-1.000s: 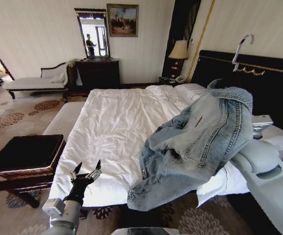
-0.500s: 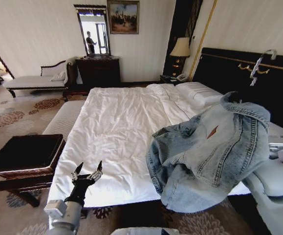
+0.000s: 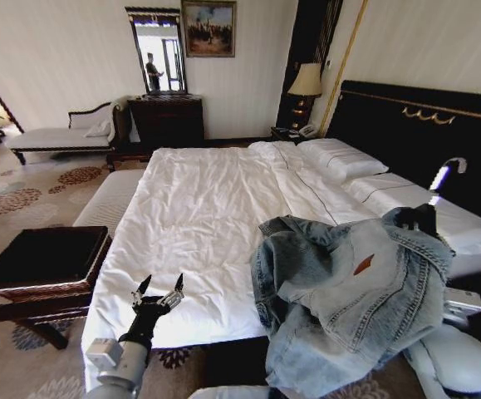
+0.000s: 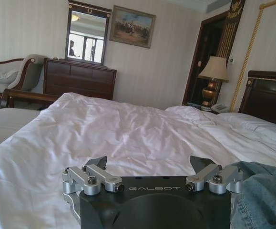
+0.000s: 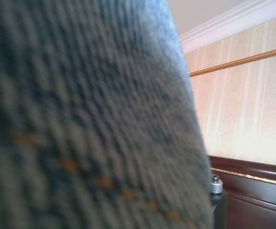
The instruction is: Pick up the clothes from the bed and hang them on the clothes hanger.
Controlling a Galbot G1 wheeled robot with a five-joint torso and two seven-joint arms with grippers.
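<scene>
The light-blue denim jacket (image 3: 348, 307) hangs in the air off the bed's near right corner, draped over the clothes hanger, whose silvery hook (image 3: 445, 174) sticks up above the collar. My right arm (image 3: 456, 366) carries it from below at the lower right; its gripper is buried under the denim (image 5: 80, 119). The bed (image 3: 198, 208) has bare, rumpled white sheets. My left gripper (image 3: 159, 295) stands open and empty over the bed's foot edge. In the left wrist view it (image 4: 149, 167) faces the sheets (image 4: 128, 138), with a jacket edge (image 4: 266, 200) beside it.
A dark low table (image 3: 41, 262) stands left of the bed's foot on patterned carpet. White pillows (image 3: 340, 158) lie against the black headboard (image 3: 423, 133). A chaise longue (image 3: 57, 137), a dresser (image 3: 167, 120) and a bedside lamp (image 3: 305, 83) line the far wall.
The jacket on its hanger has come off the bed, moved right and sunk lower, the hook dropping well down. The left gripper has shifted slightly.
</scene>
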